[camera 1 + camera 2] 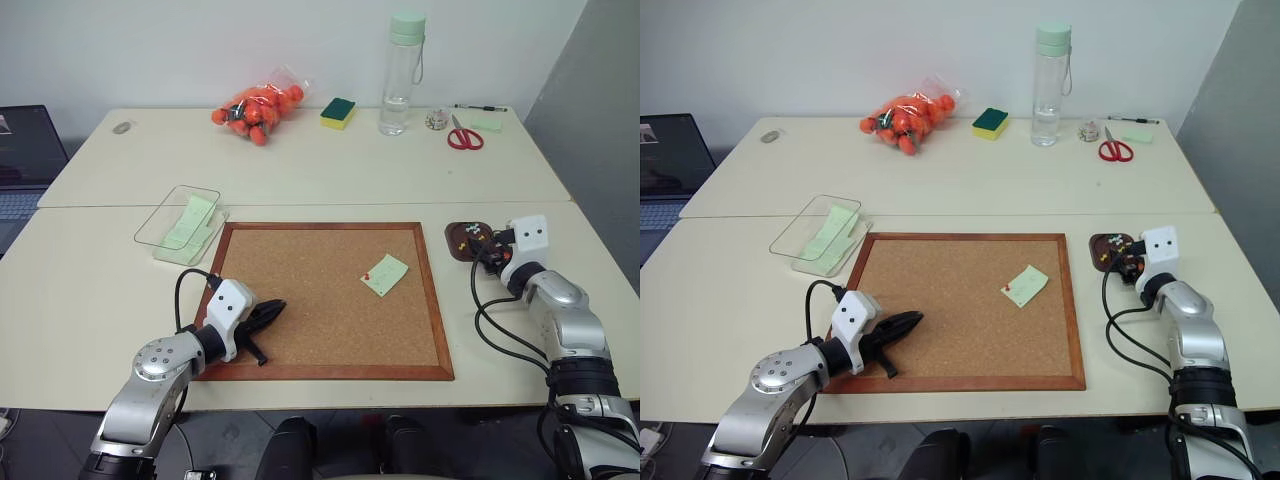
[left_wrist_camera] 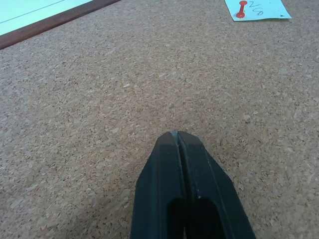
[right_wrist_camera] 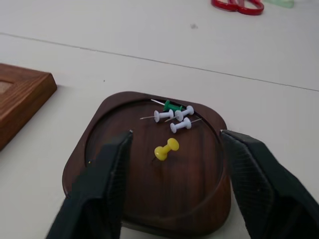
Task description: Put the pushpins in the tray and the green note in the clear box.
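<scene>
Right gripper (image 3: pixel 172 144) hangs just over the tray (image 3: pixel 99 164), fingers (image 3: pixel 99 184) spread wide w/ nothing between them — the yellow pushpin (image 3: pixel 166 149) lies loose on the tray floor directly below the gap. Beyond it, three white pins (image 3: pixel 174 119) and a green pin (image 3: pixel 173 106) are bunched nr the far rim. Tray sits on the table (image 1: pixel 330 170) just right of the corkboard (image 1: pixel 320 300).

Red pushpin (image 1: pixel 368 275) isn't in yet: it's stuck through the green note (image 1: pixel 386 274) on the right half of the board. Clear box (image 1: pixel 160 222) is off the board's upper-left corner, pale green slips (image 1: pixel 188 222) already inside.

Left gripper (image 2: pixel 178 135) hovers low over the board's near-left part, fingers pressed together, holding nothing.

Step in hand, as I judge it: drop is done, so lift right arm straight up and clear of the rim before swinging over — a sideways drag could tip the tray or scatter pins. Then the red pin: grip the head, not the note, pull along the pin's axis so the paper doesn't tear or ride up w/ it.

Writing: a short handwritten scrawl on the note beside the red pin — can't read it. No brands legible.
</scene>
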Controlling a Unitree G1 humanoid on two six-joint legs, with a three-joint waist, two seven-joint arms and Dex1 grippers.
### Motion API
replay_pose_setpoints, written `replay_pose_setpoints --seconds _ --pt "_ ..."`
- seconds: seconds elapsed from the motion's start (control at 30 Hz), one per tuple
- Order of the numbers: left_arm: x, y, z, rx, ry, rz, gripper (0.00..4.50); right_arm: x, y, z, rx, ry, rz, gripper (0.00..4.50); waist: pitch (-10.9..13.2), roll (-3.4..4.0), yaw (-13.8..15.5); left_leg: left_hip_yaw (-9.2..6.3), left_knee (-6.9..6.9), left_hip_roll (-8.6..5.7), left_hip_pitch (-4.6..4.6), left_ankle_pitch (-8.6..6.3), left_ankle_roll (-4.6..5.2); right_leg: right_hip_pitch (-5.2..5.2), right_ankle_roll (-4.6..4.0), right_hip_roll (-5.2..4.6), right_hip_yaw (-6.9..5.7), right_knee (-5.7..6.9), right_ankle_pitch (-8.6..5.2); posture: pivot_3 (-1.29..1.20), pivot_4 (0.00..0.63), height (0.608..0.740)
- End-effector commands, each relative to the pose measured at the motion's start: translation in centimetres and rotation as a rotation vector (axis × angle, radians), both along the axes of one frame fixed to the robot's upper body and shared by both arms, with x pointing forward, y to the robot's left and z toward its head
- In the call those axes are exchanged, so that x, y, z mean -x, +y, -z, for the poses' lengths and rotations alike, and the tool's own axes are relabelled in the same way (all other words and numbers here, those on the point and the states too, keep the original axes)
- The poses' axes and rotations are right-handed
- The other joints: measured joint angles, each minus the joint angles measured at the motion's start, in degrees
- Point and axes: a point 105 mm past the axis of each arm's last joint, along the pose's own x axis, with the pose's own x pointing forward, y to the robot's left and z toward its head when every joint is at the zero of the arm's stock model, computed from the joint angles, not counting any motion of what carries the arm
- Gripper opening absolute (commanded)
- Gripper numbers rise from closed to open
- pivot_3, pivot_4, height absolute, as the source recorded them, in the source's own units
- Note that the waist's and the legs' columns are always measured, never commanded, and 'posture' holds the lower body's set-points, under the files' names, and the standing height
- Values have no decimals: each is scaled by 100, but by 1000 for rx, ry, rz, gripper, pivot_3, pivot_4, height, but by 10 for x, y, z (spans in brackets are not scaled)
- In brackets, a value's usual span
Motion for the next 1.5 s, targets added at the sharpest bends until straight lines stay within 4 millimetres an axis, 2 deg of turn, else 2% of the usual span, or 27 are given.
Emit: replay_pose_setpoints --seconds 0.03,0.13,0.23,0.3,0.43,0.53,0.6,0.7,0.77,1.0,1.3,1.5 --pt "10 -2 24 -24 108 18 0 0 -2 -29 -14 -109 5 3739 0 0 0 0 0 0 0 0 0 0 0 0 0 0 0 0 150 740" --pt "10 -2 24 -23 109 18 0 2 -3 -41 -16 -155 21 4389 0 0 1 1 0 0 0 0 0 0 1 0 1 0 0 0 150 740" --pt "10 -2 24 -22 108 18 0 5 1 -52 -4 -197 7 4448 0 0 1 0 0 0 -1 0 0 -1 1 0 1 0 0 0 150 740" --pt "11 -2 24 -23 109 18 0 12 18 -59 -14 -217 -76 4448 0 0 3 1 -1 0 0 0 0 -2 1 0 2 0 0 0 150 740" --pt "11 -1 25 -25 109 18 0 39 71 -58 -93 -182 -324 4448 0 0 2 0 -6 1 1 0 0 -2 2 0 3 -1 -1 0 150 740" --pt "11 -1 25 -24 109 18 0 63 109 -43 -70 -135 -477 4448 0 0 3 -3 -11 2 2 0 0 -1 2 0 1 -3 -1 0 150 740" --pt "11 -1 25 -24 109 20 0 74 126 -33 -43 -111 -535 4448 0 0 2 -2 -12 2 3 0 0 -2 3 0 2 -4 -2 0 150 740" --pt "9 -1 24 -26 108 20 0 84 154 -17 -29 -80 -615 4448 0 -1 -3 0 -12 1 2 0 0 -4 6 -1 5 -7 0 0 150 740" --pt "9 -2 24 -24 109 22 0 84 168 -8 -9 -73 -645 4448 0 -1 -1 0 -12 1 3 0 0 -4 8 0 5 -9 1 0 150 740" --pt "8 -3 23 -23 110 25 0 70 187 4 -30 -57 -650 4448 -1 -7 20 0 -12 -2 1 0 0 -6 11 0 4 -10 3 0 150 740" --pt "10 -3 23 -22 110 21 0 60 183 14 -33 -50 -605 4448 -1 -7 17 -1 -12 0 1 0 0 -6 11 0 4 -11 3 0 150 740" --pt "11 -3 23 -22 109 20 0 57 183 16 -16 -61 -593 3494 -1 -7 13 0 -12 0 1 0 0 -6 11 0 5 -11 3 0 150 740"
